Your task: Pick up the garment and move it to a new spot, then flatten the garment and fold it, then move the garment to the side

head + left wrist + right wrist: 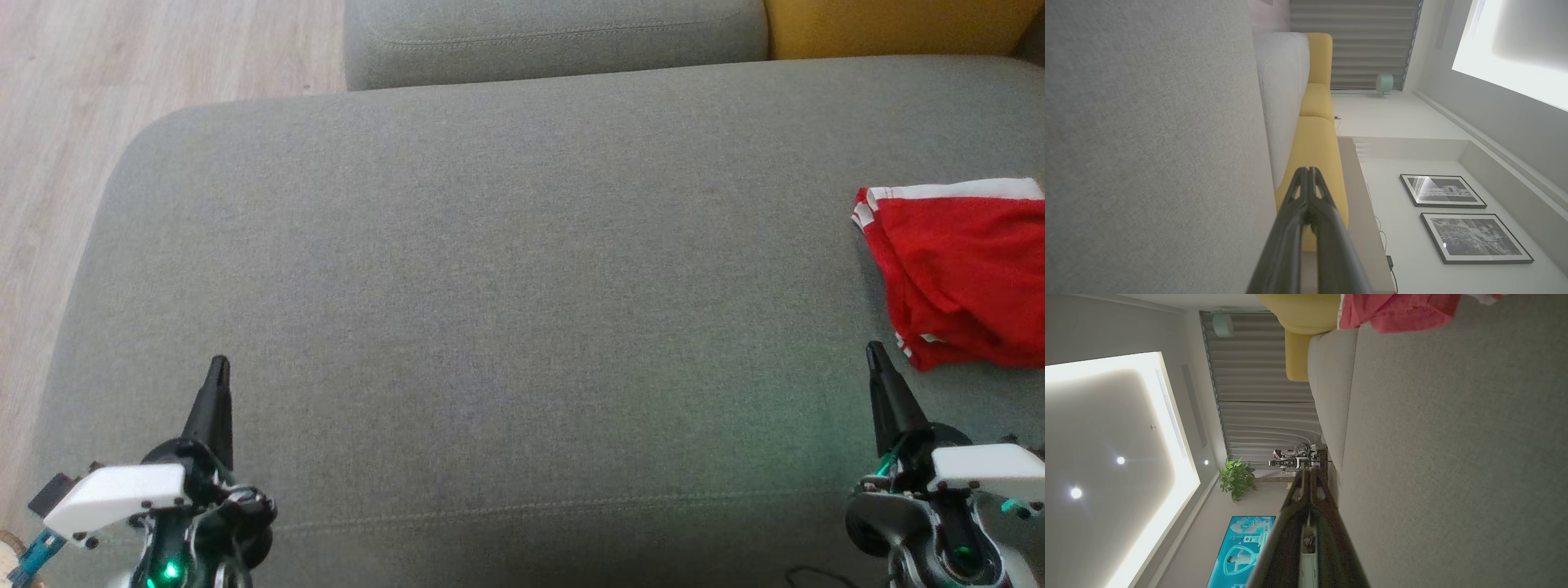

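The garment (963,269) is red with white trim, folded into a compact bundle at the far right of the grey cushion (506,310); its right side runs off the head view. A corner of the garment (1396,310) also shows at the top of the right wrist view. My right gripper (875,353) is shut and empty, its tip a short way below and left of the garment's lower left corner. At the lower left my left gripper (219,365) is shut and empty, far from the garment. Both grippers appear as pressed-together fingers in the wrist views: left gripper (1308,169), right gripper (1309,470).
A second grey cushion (555,37) and a yellow cushion (898,24) lie behind the one I work on. Wooden floor (73,98) runs along the left. The right wrist view takes in a potted plant (1237,477) and a lit screen (1243,551) across the room.
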Motion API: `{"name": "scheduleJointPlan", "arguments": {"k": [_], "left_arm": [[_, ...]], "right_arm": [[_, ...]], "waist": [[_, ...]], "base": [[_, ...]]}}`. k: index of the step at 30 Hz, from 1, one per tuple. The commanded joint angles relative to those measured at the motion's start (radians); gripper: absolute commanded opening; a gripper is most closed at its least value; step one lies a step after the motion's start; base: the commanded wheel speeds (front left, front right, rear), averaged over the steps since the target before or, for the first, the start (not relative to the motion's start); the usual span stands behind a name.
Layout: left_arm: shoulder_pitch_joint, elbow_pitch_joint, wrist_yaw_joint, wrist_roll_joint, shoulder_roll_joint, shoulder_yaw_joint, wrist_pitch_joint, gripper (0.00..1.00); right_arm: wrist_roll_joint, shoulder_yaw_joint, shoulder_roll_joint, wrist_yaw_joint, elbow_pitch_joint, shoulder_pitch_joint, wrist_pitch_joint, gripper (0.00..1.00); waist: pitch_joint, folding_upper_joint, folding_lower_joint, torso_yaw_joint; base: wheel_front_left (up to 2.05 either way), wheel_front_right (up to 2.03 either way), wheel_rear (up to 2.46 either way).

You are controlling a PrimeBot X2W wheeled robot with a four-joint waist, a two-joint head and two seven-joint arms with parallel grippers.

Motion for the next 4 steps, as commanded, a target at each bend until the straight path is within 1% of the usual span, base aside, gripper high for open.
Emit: {"name": "scheduleJointPlan", "arguments": {"k": [1,4], "left_arm": [[-0.053,-0.026,-0.007,0.013,0.006,0.042,0.004,0.00],[-0.053,-0.026,-0.007,0.014,0.006,0.043,0.005,0.00]], "right_arm": [[-0.009,0.019,-0.003,0.000,-0.032,-0.050,0.007,0.00],[-0.009,0.018,-0.003,0.000,-0.032,-0.050,0.007,0.00]], "waist": [[0.000,0.0000,0.0000,0.000],[0.000,0.0000,0.0000,0.000]], "base": [[0.00,0.00,0.00],[0.00,0.00,0.00]]}}
